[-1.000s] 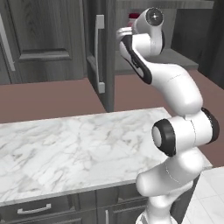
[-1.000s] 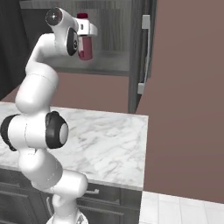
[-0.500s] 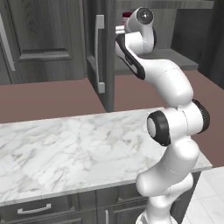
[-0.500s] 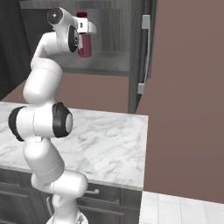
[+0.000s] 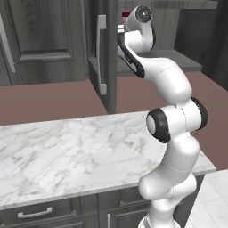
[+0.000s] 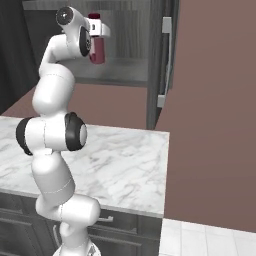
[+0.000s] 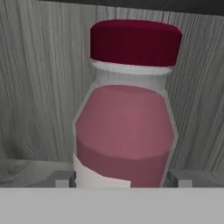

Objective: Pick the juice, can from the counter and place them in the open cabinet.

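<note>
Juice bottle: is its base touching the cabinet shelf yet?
Cannot tell. Right base view shows the juice bottle low over the shelf, with no plain gap or contact.

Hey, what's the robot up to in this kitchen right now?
The white arm is reaching up into the open cabinet with the juice between the fingers of its gripper. The bottle stands upright in front of the cabinet's grey back wall, above the shelf. The marble counter lies below.
</note>
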### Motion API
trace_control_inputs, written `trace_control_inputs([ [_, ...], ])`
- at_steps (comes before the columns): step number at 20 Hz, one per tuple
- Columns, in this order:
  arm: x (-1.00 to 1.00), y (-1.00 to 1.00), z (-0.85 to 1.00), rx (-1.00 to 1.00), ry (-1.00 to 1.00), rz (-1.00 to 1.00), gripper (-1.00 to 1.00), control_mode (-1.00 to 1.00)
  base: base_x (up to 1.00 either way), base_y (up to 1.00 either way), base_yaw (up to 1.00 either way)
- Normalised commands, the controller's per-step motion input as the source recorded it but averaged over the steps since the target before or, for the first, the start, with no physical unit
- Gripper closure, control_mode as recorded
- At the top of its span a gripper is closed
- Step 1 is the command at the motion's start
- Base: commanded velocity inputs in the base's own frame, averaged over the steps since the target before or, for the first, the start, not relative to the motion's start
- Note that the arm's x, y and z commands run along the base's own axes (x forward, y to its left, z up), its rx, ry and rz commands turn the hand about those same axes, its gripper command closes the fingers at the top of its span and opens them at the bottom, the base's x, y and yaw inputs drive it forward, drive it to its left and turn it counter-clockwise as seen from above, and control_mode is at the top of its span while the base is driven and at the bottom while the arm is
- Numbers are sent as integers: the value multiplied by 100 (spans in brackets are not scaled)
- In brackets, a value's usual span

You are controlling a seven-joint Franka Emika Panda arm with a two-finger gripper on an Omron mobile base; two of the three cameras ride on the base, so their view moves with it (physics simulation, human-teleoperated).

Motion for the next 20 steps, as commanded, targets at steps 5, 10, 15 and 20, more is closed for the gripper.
trace_control_inputs([
  [5,-6,12,0,6,0,12,100,-100,0,0,0],
  [10,-9,28,0,4,0,13,100,-100,0,0,0],
  [15,-12,31,0,1,1,12,100,-100,0,0,0],
  [20,-2,24,-16,0,2,7,100,-100,0,0,0],
])
